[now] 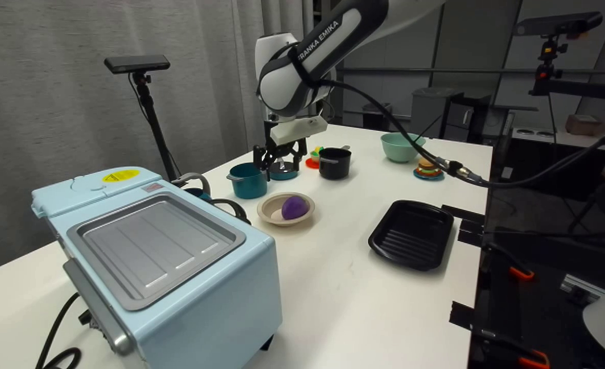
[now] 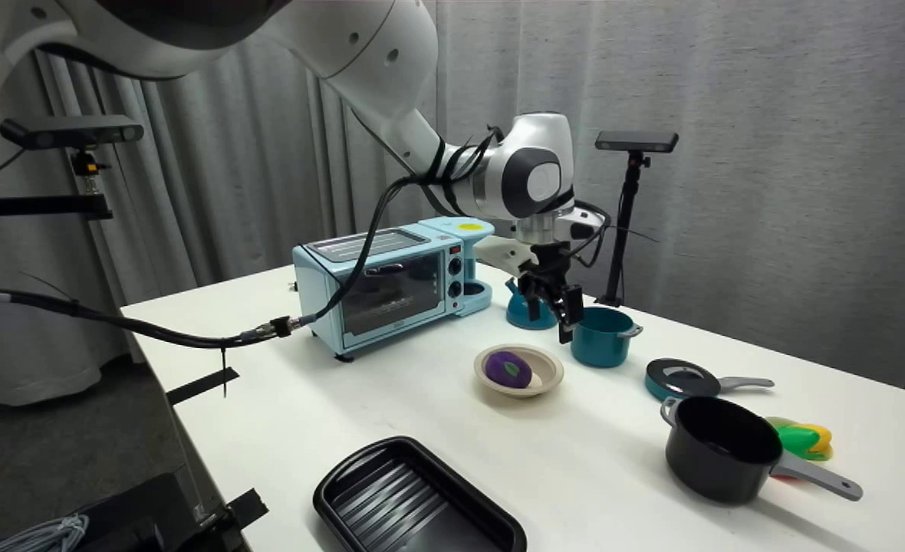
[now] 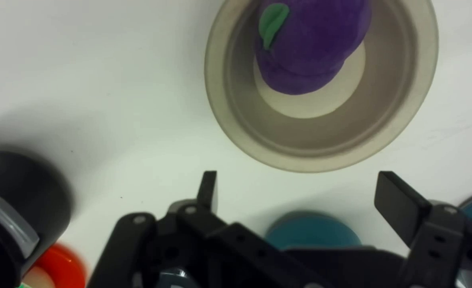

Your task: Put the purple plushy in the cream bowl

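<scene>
From left to right in an exterior view, a pale blue toaster oven [image 1: 220, 318] with a grey tray [image 1: 159, 246] on top stands left of the gripper [image 1: 282, 171] and nearer the viewer. Behind it, also left of the gripper, a camera [image 1: 137, 64] tops a black pole [image 1: 149, 106]. A teal kettle [image 1: 200, 193], partly hidden by the oven, comes next on that side, then a teal pot [image 1: 249, 183] below the gripper and just beside it; whether the two touch cannot be told. The gripper hangs released over the white table [image 1: 333, 266]: in the wrist view its fingers [image 3: 399, 207] stand spread wide. Below the gripper and nearer the viewer, apart from the fingertips, the cream bowl [image 1: 265, 211] sits upright. The purple plushy [image 1: 294, 207] lies inside it, toward one side, its green leaf [image 3: 273, 22] visible in the wrist view. A teal pan [image 1: 284, 175] with a dark top lies beyond the gripper, showing between the fingertips. Right of the gripper and farther back come a red plate [image 1: 311, 163] with toy food [image 1: 316, 151], then a black saucepan [image 1: 333, 168]. Well right of the gripper are a mint bowl [image 1: 399, 151], a black baking dish [image 1: 410, 236] nearer the viewer, and a toy burger [image 1: 426, 165] on a teal plate [image 1: 428, 176].
</scene>
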